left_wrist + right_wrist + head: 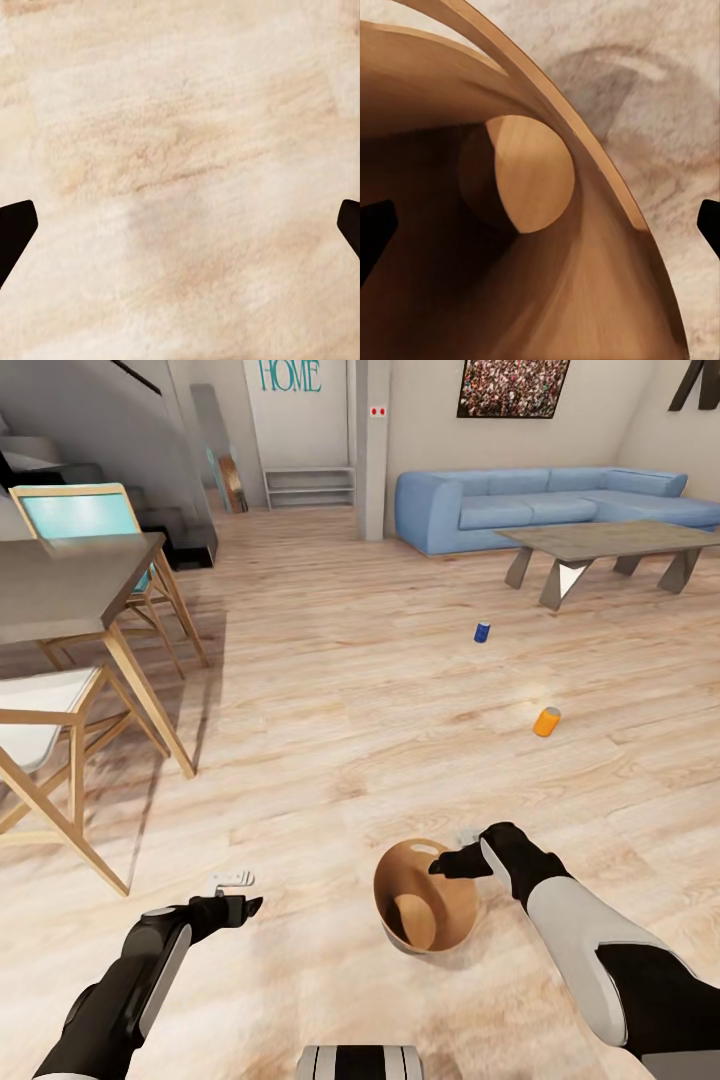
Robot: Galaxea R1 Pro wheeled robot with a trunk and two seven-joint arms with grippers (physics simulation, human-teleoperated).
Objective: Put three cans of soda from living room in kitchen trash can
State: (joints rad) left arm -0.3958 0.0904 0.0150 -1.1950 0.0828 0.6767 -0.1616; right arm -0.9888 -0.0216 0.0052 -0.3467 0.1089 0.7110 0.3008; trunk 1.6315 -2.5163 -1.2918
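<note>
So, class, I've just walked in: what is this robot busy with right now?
The robot stands on the wooden floor of the living room. Its right gripper hovers open at the rim of the trash can, which looks empty inside. Its left gripper hangs open over bare floor. A blue soda can stands farther off near the coffee table, and an orange soda can lies on the floor between them. Neither is picked up yet.
</note>
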